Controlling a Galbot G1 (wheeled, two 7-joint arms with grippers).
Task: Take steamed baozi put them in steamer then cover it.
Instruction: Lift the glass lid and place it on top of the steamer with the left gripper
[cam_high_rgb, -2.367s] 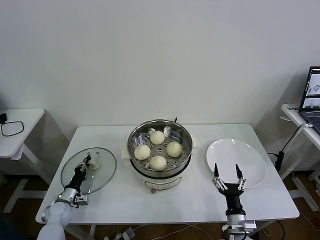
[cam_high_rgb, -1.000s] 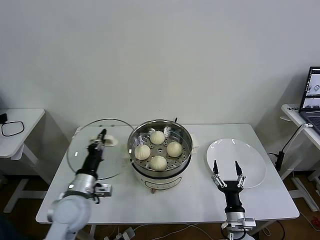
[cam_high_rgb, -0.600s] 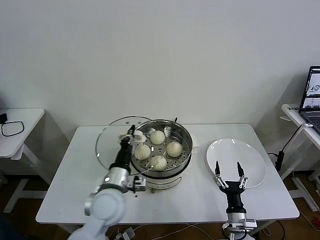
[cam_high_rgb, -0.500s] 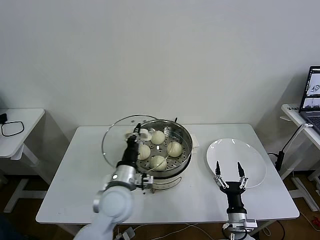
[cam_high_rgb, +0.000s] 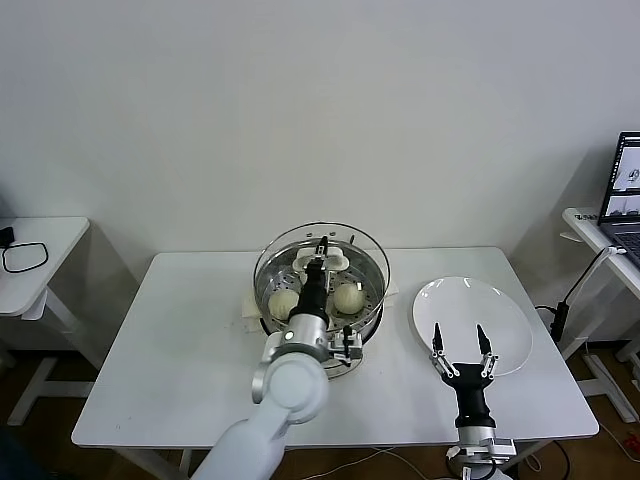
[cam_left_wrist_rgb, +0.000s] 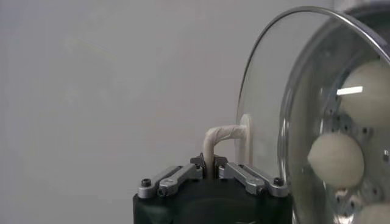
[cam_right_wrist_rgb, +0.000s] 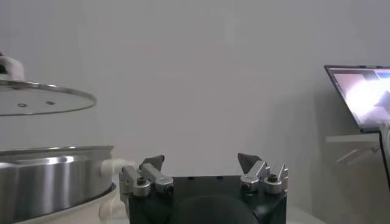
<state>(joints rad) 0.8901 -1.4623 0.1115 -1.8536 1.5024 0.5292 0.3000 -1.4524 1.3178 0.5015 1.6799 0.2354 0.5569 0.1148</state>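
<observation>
The steamer (cam_high_rgb: 372, 305) stands mid-table on its cream base, with baozi (cam_high_rgb: 347, 298) on the perforated tray inside. My left gripper (cam_high_rgb: 321, 246) is shut on the white handle (cam_left_wrist_rgb: 226, 135) of the glass cover (cam_high_rgb: 275, 252) and holds it level just above the pot's rim. In the left wrist view the cover (cam_left_wrist_rgb: 268, 91) faces the pot, with baozi (cam_left_wrist_rgb: 336, 159) seen through the glass. In the right wrist view the cover (cam_right_wrist_rgb: 42, 97) hovers a little above the steamer (cam_right_wrist_rgb: 55, 182). My right gripper (cam_high_rgb: 459, 338) is open and empty near the table's front edge, below the plate.
An empty white plate (cam_high_rgb: 480, 300) lies right of the steamer. A laptop (cam_high_rgb: 624, 185) sits on a side table at far right. A small white table with a black cable (cam_high_rgb: 24, 256) stands at far left.
My left gripper lifted the cover from the table's left side and carried it right until it hangs over the steamer. The right gripper has barely moved.
</observation>
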